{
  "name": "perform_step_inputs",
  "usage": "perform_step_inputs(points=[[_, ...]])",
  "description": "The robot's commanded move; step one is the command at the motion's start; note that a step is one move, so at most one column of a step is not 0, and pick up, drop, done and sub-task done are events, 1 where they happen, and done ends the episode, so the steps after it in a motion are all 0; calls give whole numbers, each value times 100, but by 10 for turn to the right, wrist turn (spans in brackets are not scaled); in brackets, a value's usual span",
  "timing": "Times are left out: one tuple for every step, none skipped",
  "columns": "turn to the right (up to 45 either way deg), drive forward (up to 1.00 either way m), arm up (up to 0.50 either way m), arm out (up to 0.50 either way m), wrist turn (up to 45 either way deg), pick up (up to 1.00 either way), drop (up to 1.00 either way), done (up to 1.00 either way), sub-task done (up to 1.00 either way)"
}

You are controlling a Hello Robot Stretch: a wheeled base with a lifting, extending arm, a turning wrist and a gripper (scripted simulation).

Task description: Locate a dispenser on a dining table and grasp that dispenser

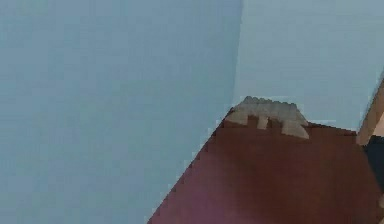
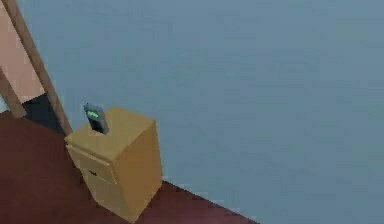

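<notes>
A small dark upright object with a pale screen-like face (image 2: 93, 118) stands on the left side of the top of a yellow-brown wooden cabinet (image 2: 120, 165) in the arm side view's lower left. It looks like a cordless phone. In the forward view, a pale light-blue wall (image 1: 110, 90) meets another wall at a corner, and a beige ridged object (image 1: 265, 113) lies on the dark red-brown floor (image 1: 270, 180) at that corner.
A wide light-blue wall (image 2: 260, 90) stands behind the cabinet. A wooden door frame (image 2: 35, 65) leans at the arm side view's left, with a peach surface beside it. A brown edge (image 1: 372, 115) shows at the forward view's right. Dark floor (image 2: 30, 180) lies left of the cabinet.
</notes>
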Motion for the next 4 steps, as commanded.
perform_step_inputs(points=[[0, 30, 0, 0, 0, 0, 0, 0, 0], [300, 0, 0, 0, 0, 0, 0, 0, 0], [0, 95, 0, 0, 0, 0, 0, 0, 0], [210, 0, 0, 0, 0, 0, 0, 0, 0]])
